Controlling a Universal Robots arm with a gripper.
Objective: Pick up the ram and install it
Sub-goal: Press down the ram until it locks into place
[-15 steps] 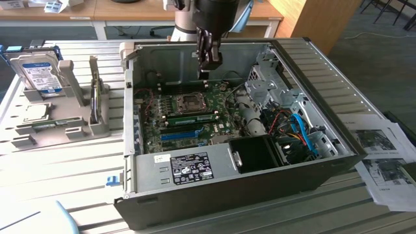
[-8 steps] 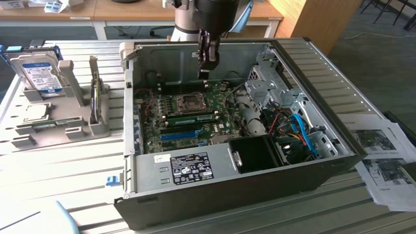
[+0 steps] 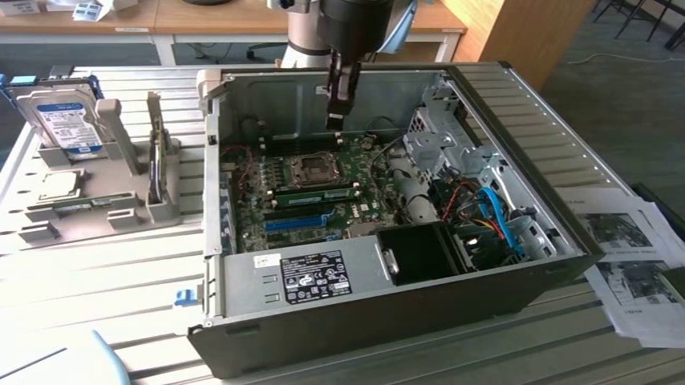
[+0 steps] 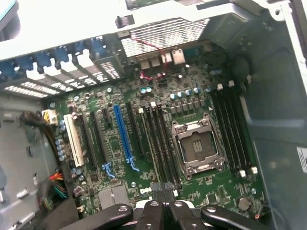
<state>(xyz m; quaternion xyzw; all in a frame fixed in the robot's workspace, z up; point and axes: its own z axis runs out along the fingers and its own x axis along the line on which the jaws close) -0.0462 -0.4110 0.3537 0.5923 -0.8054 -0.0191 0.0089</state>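
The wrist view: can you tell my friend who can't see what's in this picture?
A robot's shut gripper hangs over the green motherboard inside an open computer case. On the board are an empty square processor socket, a long blue slot and rows of dark slots, with a small red wire near the case's back wall.

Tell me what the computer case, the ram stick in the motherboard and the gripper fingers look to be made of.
Computer case: seemingly sheet metal, bare grey inside, with folded edges and punched vent holes; its outer front looks dark and matte.
Ram: green circuit board, probably fibreglass laminate, with a pale label.
Gripper: fingers black, smooth, slightly glossy; plastic or coated metal, hard to tell.
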